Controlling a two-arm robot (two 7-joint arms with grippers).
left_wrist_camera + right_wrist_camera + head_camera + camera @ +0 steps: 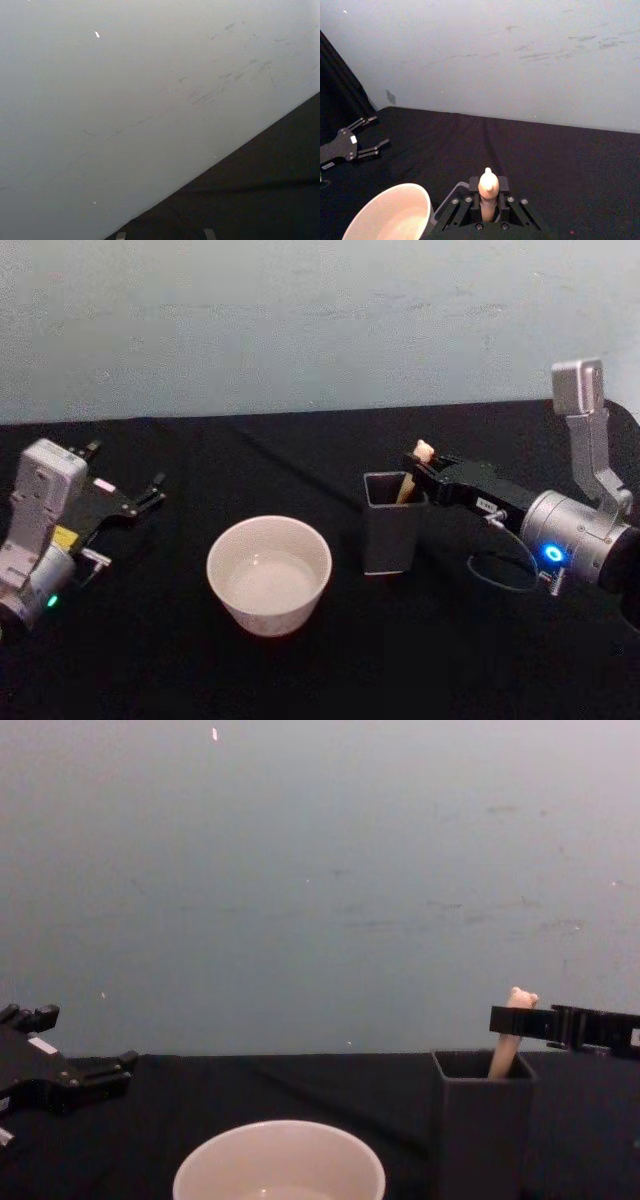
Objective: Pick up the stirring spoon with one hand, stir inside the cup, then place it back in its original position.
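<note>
Black table (300, 680), cup (269, 574) off to the right gripper's (424, 468) left, dark holder box (392, 524) just under its fingertips, jaws pinched on stirring spoon (509, 1038) standing inside; left gripper (140, 495) parked wide.

Colours on my screens: black, cream, grey, beige.

I see a cream-white cup (269, 573) on the plain black table cloth (300, 470), a dark grey holder box (392, 523), and the stirring spoon (413, 473) showing pale beige. My right gripper (425, 470) is black on a silver arm with a blue light; the left gripper (150, 492) is black too. The wall (300, 320) is pale grey-blue, scuffed.
</note>
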